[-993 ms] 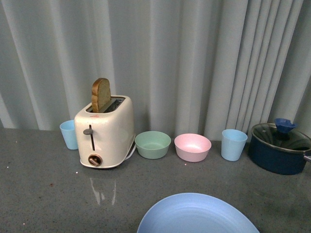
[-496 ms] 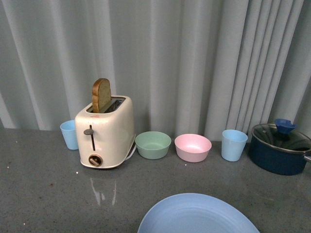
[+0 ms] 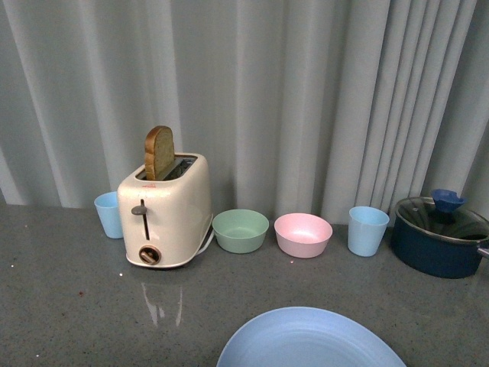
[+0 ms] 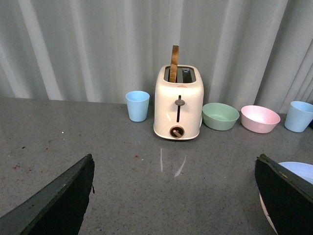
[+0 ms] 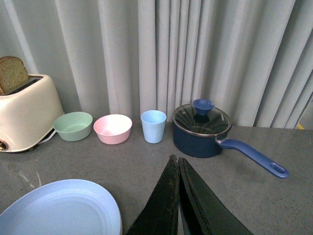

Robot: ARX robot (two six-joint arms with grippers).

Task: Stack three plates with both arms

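A: Near field? Hands?
B: Light blue plate [image 3: 309, 340] at bottom centre. Left gripper [image 4: 176, 196] spread apart; right gripper [image 5: 178, 196] pressed together, empty.
A: Containers behind?
B: Green bowl [image 3: 241, 228], pink bowl [image 3: 302, 232] empty; toaster [image 3: 166, 210] holds toast [image 3: 159, 151]. Scene sits slightly lower than before.

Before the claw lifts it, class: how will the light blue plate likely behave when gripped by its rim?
The light blue plate looks like thin matte plastic, so probably light and stiff. Its shallow, wide shape may tilt if held at one edge. The matte surface likely gives fair grip.
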